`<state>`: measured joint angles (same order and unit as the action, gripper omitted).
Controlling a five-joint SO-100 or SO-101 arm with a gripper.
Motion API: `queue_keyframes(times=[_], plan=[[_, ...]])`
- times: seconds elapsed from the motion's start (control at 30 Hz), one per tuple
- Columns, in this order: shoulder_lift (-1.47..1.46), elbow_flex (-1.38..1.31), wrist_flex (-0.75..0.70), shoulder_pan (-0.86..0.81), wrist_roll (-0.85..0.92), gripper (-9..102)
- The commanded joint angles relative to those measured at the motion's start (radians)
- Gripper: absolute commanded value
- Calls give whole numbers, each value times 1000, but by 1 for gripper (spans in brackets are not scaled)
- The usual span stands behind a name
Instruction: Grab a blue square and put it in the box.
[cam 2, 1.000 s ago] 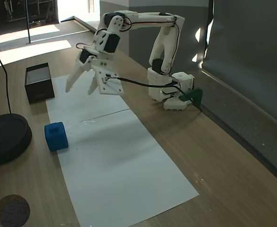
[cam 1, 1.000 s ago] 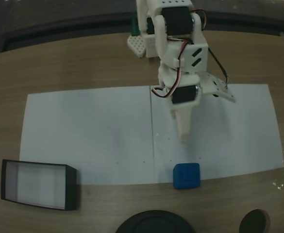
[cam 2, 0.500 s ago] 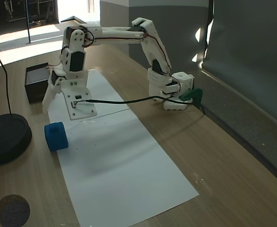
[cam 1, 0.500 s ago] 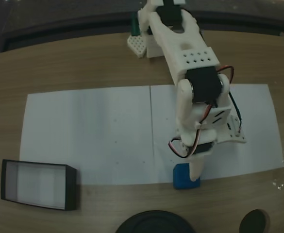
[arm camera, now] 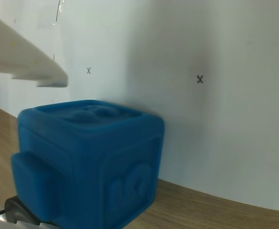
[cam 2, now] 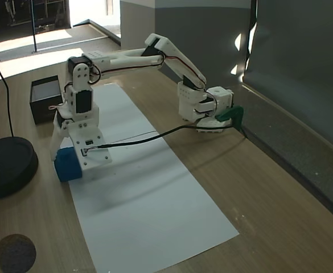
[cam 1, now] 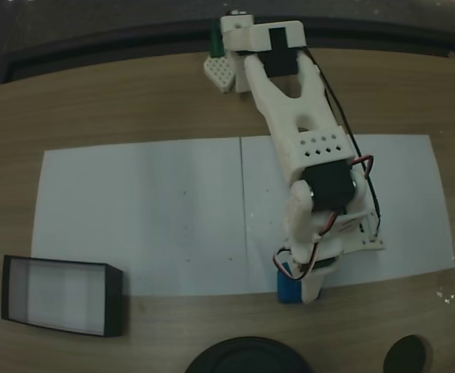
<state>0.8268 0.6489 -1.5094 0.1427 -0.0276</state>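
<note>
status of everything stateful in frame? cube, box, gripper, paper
blue cube: upright on the table at the paper's edge, between the open fingers, not lifted.
box: open top, nothing inside, sitting apart from the cube.
gripper: open, lowered around the cube; contact cannot be told.
white paper: flat on the table, two sheets side by side.
black round base: resting on the table, untouched.
</note>
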Motion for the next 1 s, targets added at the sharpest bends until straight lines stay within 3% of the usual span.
queue_keyframes(times=[0.0,0.07,0.2,0.4,0.7,0.8,0.97], plan=[[-2,-58,-2,2,0,29],[-12,-60,0,-2,6,26],[-11,-60,3,0,5,9],[17,-112,-12,-43,6,11],[249,-505,-138,-419,173,11],[284,-574,-120,-581,244,12],[216,-572,29,-773,279,12]])
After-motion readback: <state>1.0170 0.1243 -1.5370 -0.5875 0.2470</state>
